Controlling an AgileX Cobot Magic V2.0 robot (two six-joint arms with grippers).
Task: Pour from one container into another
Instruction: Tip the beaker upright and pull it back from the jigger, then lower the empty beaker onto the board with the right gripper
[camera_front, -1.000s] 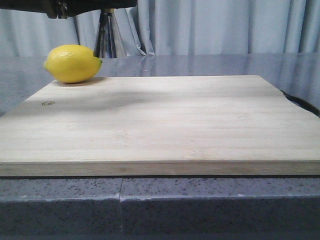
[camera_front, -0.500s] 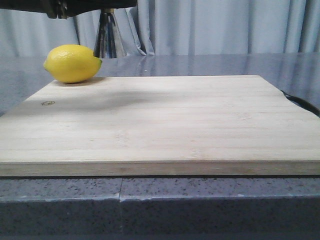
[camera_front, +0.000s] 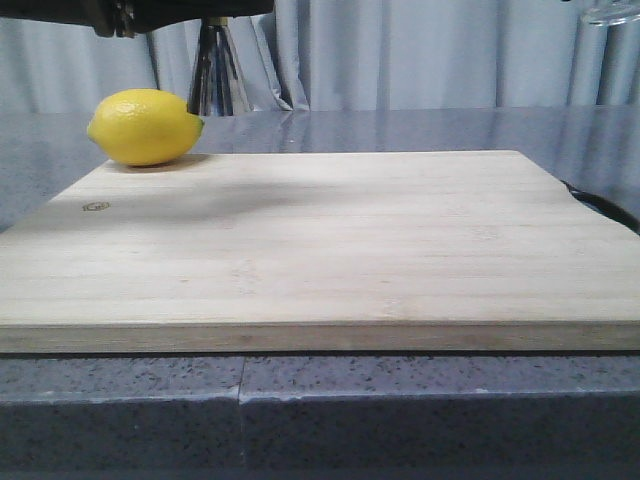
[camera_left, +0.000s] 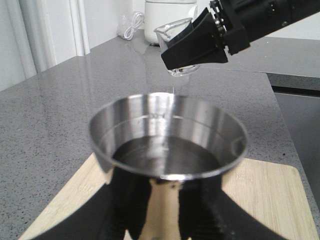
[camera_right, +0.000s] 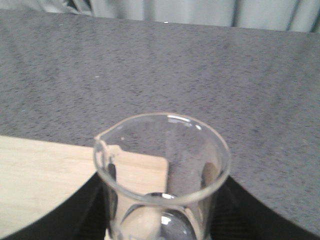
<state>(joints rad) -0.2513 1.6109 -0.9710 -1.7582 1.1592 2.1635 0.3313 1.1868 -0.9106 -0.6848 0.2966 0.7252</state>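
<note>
The steel jigger (camera_left: 167, 145) stands upright in my left gripper (camera_left: 165, 212), which is shut on its narrow waist. Dark liquid fills the lower part of its upper cup. In the front view only the jigger's lower cone (camera_front: 215, 70) shows, hanging under the left arm at the top left. The clear glass beaker (camera_right: 162, 170) is held in my right gripper (camera_right: 162, 220), shut round its body, and looks nearly empty. From the left wrist the beaker (camera_left: 175, 30) sits a little beyond and above the jigger's rim. Its base (camera_front: 610, 12) peeks in at the front view's top right.
A pale wooden cutting board (camera_front: 330, 240) covers part of the grey speckled counter (camera_front: 330, 400). A yellow lemon (camera_front: 145, 127) rests at the board's far left corner. A white appliance (camera_left: 167, 15) with a cable stands at the counter's far end. Curtains hang behind.
The beaker's base has come into the front view at the top right corner, where nothing showed before. The jigger, lemon and board have not moved.
</note>
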